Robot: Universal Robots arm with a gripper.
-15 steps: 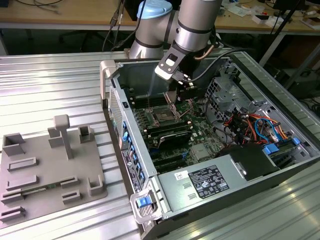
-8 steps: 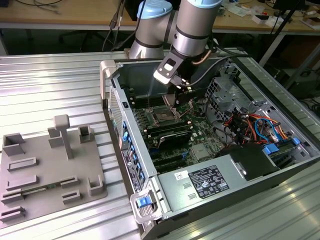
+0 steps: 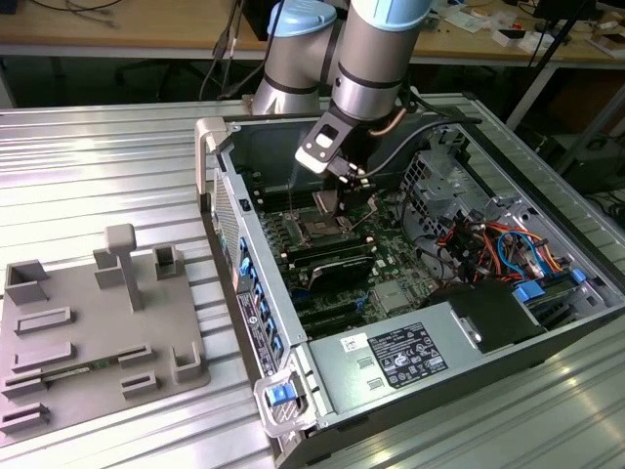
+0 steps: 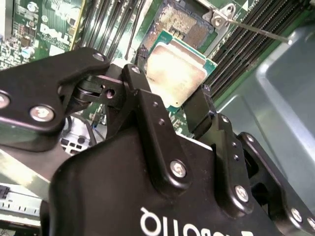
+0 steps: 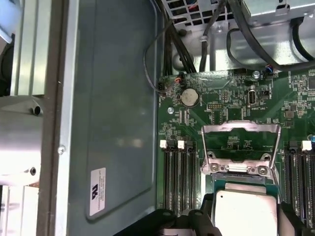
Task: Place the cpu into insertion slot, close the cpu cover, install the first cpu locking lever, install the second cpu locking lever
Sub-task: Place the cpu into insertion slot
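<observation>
Nearest, in the second wrist view, the gripper (image 4: 174,96) has its fingers (image 4: 147,110) clamped on opposite edges of the cpu (image 4: 179,66), which we judge leaves its underside free for seating. Just beyond it lies the bare insertion slot (image 4: 179,22). The cpu cover (image 5: 241,128) stands hinged open, clearing access. The arm (image 3: 376,59) reaches steeply down into the computer case (image 3: 278,142).
</observation>
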